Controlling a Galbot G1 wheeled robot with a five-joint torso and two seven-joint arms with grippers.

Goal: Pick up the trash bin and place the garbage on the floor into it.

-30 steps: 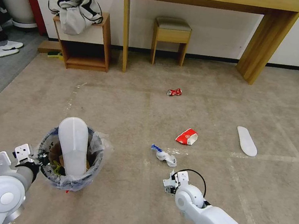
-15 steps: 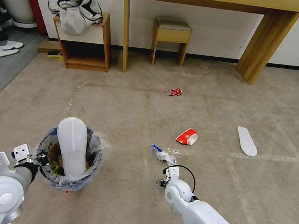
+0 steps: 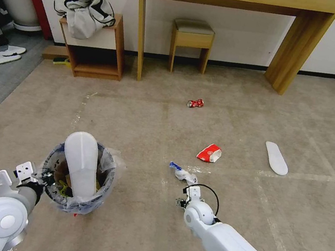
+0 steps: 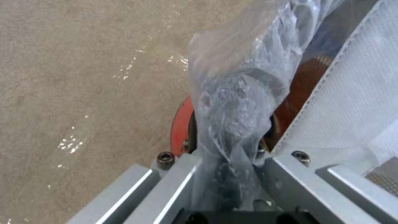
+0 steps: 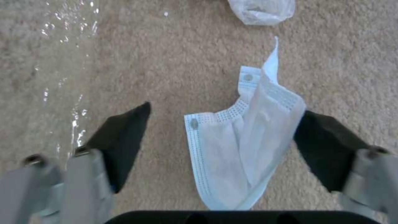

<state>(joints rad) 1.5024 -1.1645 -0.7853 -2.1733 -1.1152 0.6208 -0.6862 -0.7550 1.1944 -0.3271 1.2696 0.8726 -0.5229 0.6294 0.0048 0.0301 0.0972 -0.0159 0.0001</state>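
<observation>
Right wrist view: crumpled face mask (image 5: pixel 244 146) between spread right gripper (image 5: pixel 224 137) fingers.

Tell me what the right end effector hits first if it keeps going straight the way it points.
Probably the crumpled white-blue face mask: the right end effector is open, with the mask lying on the carpet between its fingers. How far above the mask it is remains unclear.

Even, bright indoor light with faint shadows; head view bows at its edges, wrist views soft and blurred.
</observation>
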